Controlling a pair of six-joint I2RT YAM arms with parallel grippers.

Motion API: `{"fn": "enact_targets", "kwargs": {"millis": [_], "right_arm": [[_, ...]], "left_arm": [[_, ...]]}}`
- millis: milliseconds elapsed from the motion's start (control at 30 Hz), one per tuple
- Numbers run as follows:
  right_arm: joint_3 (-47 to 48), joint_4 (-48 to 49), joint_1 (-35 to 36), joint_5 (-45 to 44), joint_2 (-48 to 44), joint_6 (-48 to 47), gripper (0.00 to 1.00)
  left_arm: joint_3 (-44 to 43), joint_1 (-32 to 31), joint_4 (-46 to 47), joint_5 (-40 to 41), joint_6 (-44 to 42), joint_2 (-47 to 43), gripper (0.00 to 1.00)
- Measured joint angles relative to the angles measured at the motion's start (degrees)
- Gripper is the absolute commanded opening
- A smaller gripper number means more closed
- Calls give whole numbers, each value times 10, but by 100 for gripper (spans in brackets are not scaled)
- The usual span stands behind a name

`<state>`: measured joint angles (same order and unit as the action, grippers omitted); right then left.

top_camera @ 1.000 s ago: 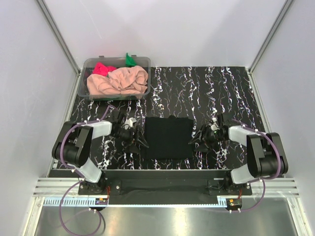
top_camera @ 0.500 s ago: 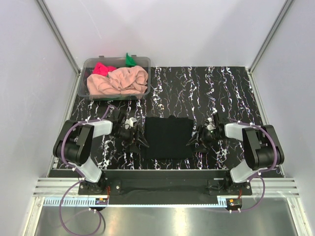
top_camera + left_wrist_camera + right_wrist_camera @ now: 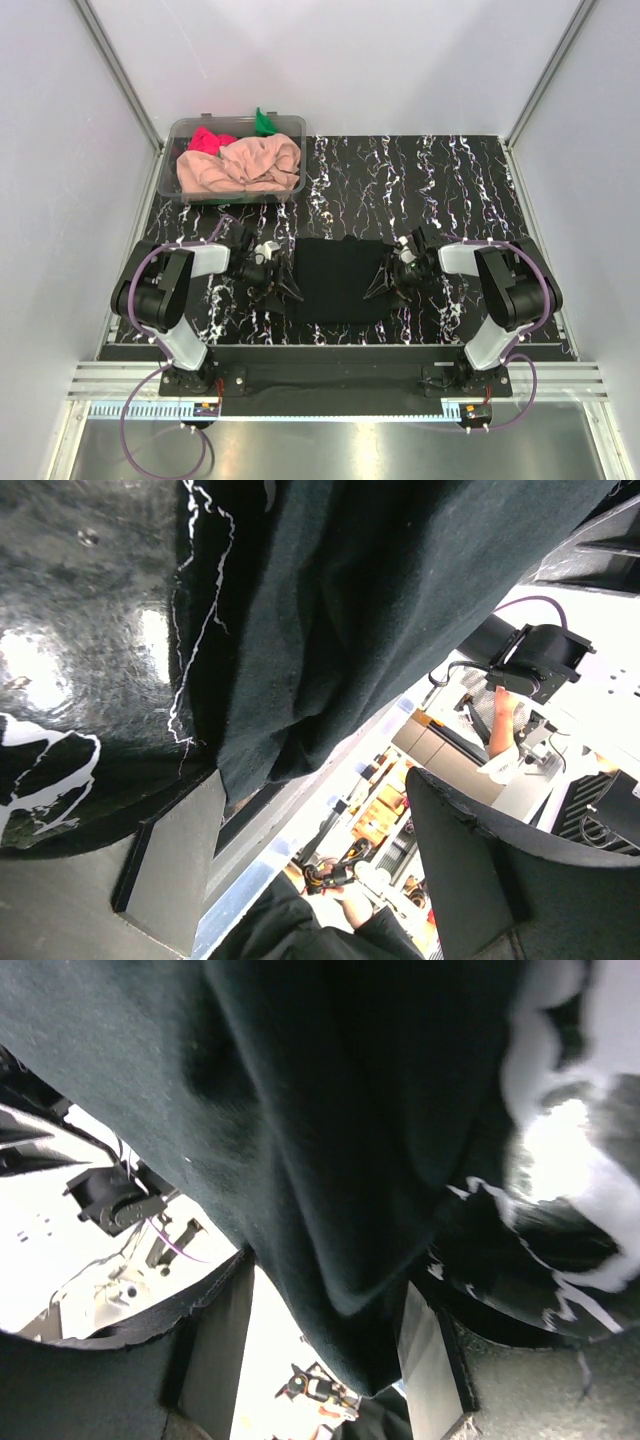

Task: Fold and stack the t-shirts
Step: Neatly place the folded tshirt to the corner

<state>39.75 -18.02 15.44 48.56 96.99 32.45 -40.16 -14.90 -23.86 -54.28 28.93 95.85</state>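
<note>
Black t-shirt (image 3: 338,278) lies folded flat mid-table, near the front edge of the marbled table (image 3: 450,190), directly between the two arms. Left gripper (image 3: 283,290) is low at the shirt's left edge with its jaws spread wide. In the left wrist view the cloth's corner sits just inside one finger (image 3: 170,870) and the rest of the gap is bare, so nothing is clamped. Right gripper (image 3: 378,288) is low at the shirt's right edge, jaws apart. A fold of the shirt sits between its fingers (image 3: 215,1350) with daylight beside the cloth, so it isn't pinched. Clear tub (image 3: 172,140) at back left holds the peach shirt (image 3: 240,165), pink-red shirt (image 3: 208,140) and green shirt (image 3: 263,122), all bunched up.
</note>
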Motion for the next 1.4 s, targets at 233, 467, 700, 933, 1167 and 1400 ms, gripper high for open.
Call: {"fn": "enact_targets", "kwargs": {"millis": [233,467,700,933,1167,1400], "right_arm": [[-38,30,8,29,-12,1,63],[-77,88,11,50,-24,17,61],[-80,111,14,49,-23,33,59],[-67,127,22,51,-2,36,56],[-42,138,33,49,20,45,57],[-40,163,34,49,27,63,61]], "left_arm": [[0,-5,0,-10,0,1,76],[-4,-21,14,-24,-3,26,76],[-4,-24,51,-38,7,35,76],[-17,-34,85,-57,7,56,76],[-38,-43,98,-62,9,78,75],[-45,-44,104,-64,9,85,74]]}}
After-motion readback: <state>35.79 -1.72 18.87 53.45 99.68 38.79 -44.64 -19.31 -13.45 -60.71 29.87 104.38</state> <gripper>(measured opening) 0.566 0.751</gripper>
